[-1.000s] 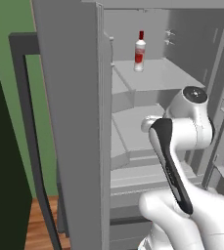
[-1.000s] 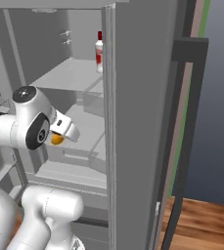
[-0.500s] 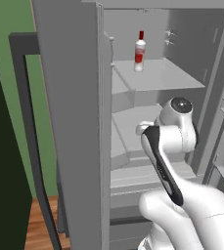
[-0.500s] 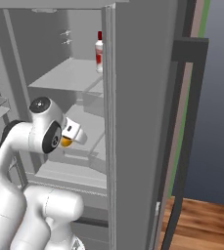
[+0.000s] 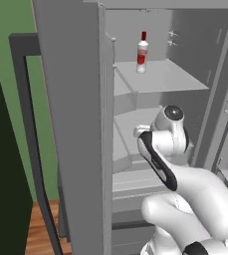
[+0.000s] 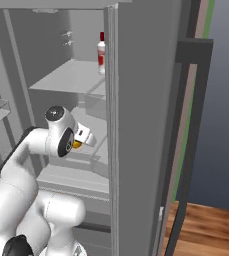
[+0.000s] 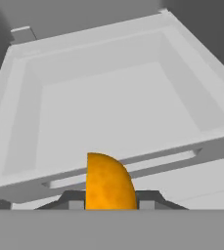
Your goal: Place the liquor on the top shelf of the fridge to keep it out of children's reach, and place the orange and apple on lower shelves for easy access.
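Tall plain grey fridge [image 5: 70, 124] stands open, its wide grey door filling the left-centre of the left base view and the centre of the right base view. A long dark bar handle [image 6: 193, 130] runs down the right side of the right base view.

Small slim clear-white liquor bottle with red cap and red label band [image 5: 142, 53] stands upright on the flat pale-grey top shelf [image 5: 170, 78], at upper centre of the left base view. In the right base view the same bottle [image 6: 101, 54] shows at top centre, partly cut off by the door edge.

White arm reaches into the cavity below that shelf. Gripper [image 6: 77, 143] sits at left-centre of the right base view, level with the lower shelves [image 5: 128, 129], its jaws clenched on the tiny round orange fruit [image 6: 76, 145], which peeks out as a small orange patch just under the hand.

Hand view: the orange [image 7: 108, 183] sits at bottom centre between the finger tips, only its right part rendered. Behind it, filling the middle of the frame, lies a box-like pale-grey drawer [image 7: 15, 122] with raised walls.
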Available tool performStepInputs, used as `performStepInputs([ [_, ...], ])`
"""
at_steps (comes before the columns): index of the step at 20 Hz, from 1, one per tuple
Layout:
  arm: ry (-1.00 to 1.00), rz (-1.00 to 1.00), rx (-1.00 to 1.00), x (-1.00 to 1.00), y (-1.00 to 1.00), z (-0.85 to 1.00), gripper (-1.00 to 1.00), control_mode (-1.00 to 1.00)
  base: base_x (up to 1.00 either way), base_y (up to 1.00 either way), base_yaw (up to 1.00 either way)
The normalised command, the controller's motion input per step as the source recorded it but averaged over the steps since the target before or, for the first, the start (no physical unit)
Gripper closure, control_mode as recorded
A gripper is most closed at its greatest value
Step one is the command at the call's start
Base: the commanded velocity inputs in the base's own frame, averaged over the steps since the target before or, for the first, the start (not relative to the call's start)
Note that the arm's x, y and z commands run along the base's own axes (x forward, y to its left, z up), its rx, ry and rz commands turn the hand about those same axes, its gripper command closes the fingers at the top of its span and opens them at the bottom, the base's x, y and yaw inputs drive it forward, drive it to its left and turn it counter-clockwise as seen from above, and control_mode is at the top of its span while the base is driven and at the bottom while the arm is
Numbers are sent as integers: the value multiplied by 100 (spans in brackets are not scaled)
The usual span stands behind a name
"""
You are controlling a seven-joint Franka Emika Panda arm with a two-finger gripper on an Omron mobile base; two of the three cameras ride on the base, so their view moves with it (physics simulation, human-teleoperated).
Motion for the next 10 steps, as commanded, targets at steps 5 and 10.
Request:
performStepInputs([
  [5,0,0,0,64,-5,-21,100,-100,0,0,0],
  [10,0,0,0,59,-5,-21,100,-100,0,0,0],
])
